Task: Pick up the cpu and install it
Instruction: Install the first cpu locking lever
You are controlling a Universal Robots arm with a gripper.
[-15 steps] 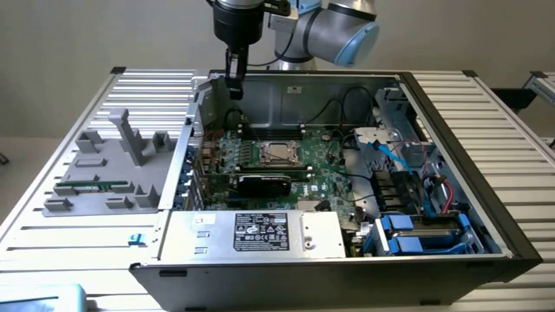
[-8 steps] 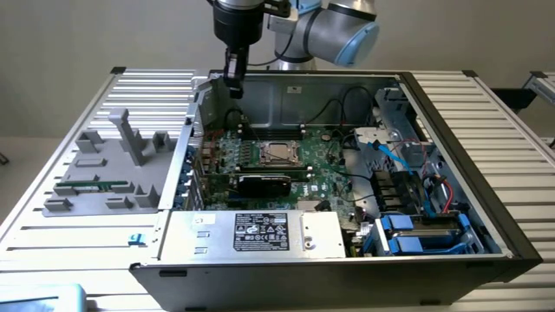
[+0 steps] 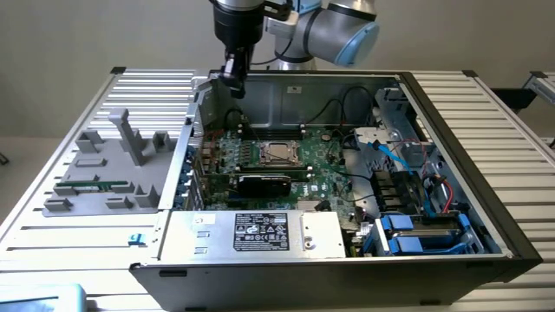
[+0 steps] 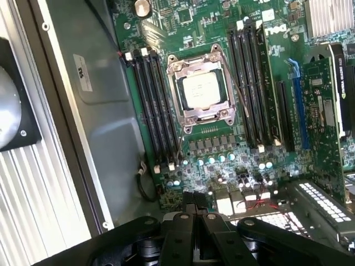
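The cpu [image 3: 279, 153] lies flat in the metal-framed socket in the middle of the green motherboard [image 3: 325, 172] inside the open computer case; its pale silver top faces up. In the wrist view the cpu [image 4: 201, 90] sits inside the socket frame between two banks of black memory slots. My gripper [image 3: 235, 88] hangs above the case's rear corner on the exterior view's left, well above and apart from the cpu. Its black fingers [image 4: 187, 213] are pressed together, shut on nothing.
A black graphics card [image 3: 264, 184] stands just in front of the socket. The power supply [image 3: 260, 234] fills the case's near side, and drive bays with blue cables [image 3: 407, 227] the right. A grey fixture [image 3: 104, 175] holding a green memory stick [image 3: 87, 185] lies on the slatted table on the exterior view's left.
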